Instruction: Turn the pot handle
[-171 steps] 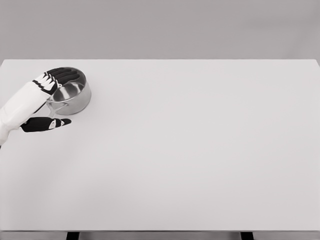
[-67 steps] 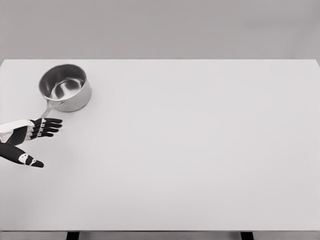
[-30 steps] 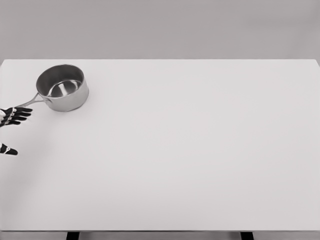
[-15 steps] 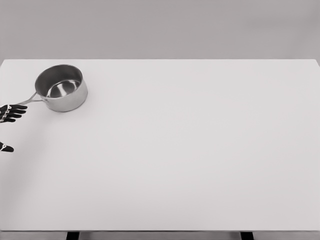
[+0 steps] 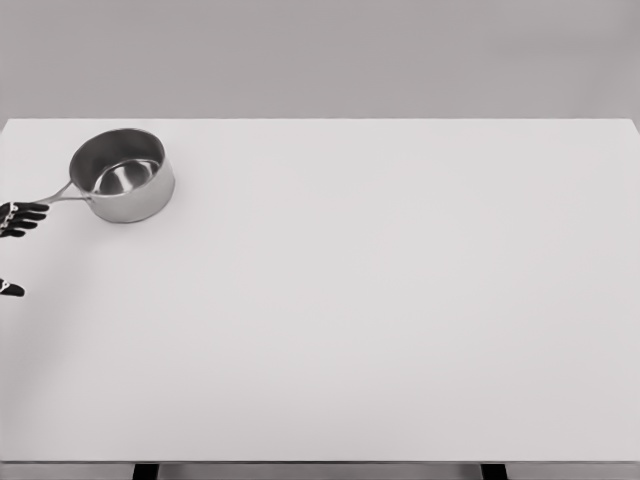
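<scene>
Left robot hand (image 5: 18,218) spread at table (image 5: 400,320) edge — beside pot handle (image 5: 58,196).

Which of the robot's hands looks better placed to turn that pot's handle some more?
Left. Its fingers sit spread at the tip of the handle of the pot; the right hand is out of view.

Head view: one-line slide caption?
Steel pot at the white table's far left, handle pointing left toward the left hand at the frame edge.

Wide white table (image 5: 400,320), plain grey wall (image 5: 320,55) behind it.
</scene>
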Robot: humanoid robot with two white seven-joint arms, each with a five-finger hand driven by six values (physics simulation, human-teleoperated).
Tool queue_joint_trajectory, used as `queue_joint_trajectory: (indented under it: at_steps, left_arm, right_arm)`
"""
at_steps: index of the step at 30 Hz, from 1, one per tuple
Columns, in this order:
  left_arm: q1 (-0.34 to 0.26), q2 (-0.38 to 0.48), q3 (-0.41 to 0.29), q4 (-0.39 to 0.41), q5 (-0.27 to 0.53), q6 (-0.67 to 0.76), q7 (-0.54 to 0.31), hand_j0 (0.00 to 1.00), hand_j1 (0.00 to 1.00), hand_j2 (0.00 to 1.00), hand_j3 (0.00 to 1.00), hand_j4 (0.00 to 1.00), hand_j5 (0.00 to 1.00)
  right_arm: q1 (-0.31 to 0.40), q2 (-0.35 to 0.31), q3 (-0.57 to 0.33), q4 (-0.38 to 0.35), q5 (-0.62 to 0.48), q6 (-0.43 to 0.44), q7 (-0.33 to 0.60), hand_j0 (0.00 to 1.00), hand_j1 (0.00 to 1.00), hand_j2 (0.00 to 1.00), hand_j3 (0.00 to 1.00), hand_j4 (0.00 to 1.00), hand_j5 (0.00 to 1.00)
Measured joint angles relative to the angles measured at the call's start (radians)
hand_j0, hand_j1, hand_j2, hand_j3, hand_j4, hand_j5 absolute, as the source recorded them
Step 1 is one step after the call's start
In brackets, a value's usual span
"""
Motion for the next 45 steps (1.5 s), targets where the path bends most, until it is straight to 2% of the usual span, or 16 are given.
queue_joint_trajectory:
  at_steps: [4, 7, 14, 19, 32, 39, 45]
  left_arm:
    - [-0.014, -0.013, -0.001, 0.016, -0.019, 0.0, 0.0, 1.0, 1.0, 1.0, 1.0, 1.0, 1.0]
    - [-0.052, -0.032, -0.003, 0.032, -0.05, 0.001, 0.0, 1.0, 1.0, 1.0, 1.0, 1.0, 1.0]
    - [-0.061, -0.062, -0.006, 0.059, -0.093, 0.002, 0.0, 1.0, 1.0, 1.0, 1.0, 1.0, 1.0]
    - [-0.09, -0.069, -0.007, 0.076, -0.104, 0.002, 0.0, 1.0, 1.0, 1.0, 1.0, 1.0, 1.0]
    - [-0.222, -0.16, -0.016, 0.18, -0.207, 0.008, 0.0, 1.0, 1.0, 1.0, 1.0, 1.0, 1.0]
    - [-0.264, -0.201, -0.019, 0.23, -0.253, 0.008, 0.0, 1.0, 1.0, 1.0, 1.0, 1.0, 1.0]
    - [-0.27, -0.214, -0.025, 0.245, -0.266, 0.008, 0.0, 1.0, 1.0, 1.0, 1.0, 1.0, 1.0]
  right_arm:
    - [0.0, 0.0, 0.0, 0.0, 0.0, 0.0, 0.0, 1.0, 1.0, 1.0, 1.0, 1.0, 1.0]
    - [0.0, 0.0, 0.0, 0.0, 0.0, 0.0, 0.0, 1.0, 1.0, 1.0, 1.0, 1.0, 1.0]
    - [0.0, 0.0, 0.0, 0.0, 0.0, 0.0, 0.0, 1.0, 1.0, 1.0, 1.0, 1.0, 1.0]
    - [0.0, 0.0, 0.0, 0.0, 0.0, 0.0, 0.0, 1.0, 1.0, 1.0, 1.0, 1.0, 1.0]
    - [0.0, 0.0, 0.0, 0.0, 0.0, 0.0, -0.001, 1.0, 1.0, 1.0, 1.0, 1.0, 1.0]
    - [0.0, 0.0, 0.0, 0.0, 0.0, 0.0, 0.0, 1.0, 1.0, 1.0, 1.0, 1.0, 1.0]
    - [0.0, 0.0, 0.0, 0.0, 0.0, 0.0, 0.0, 1.0, 1.0, 1.0, 1.0, 1.0, 1.0]
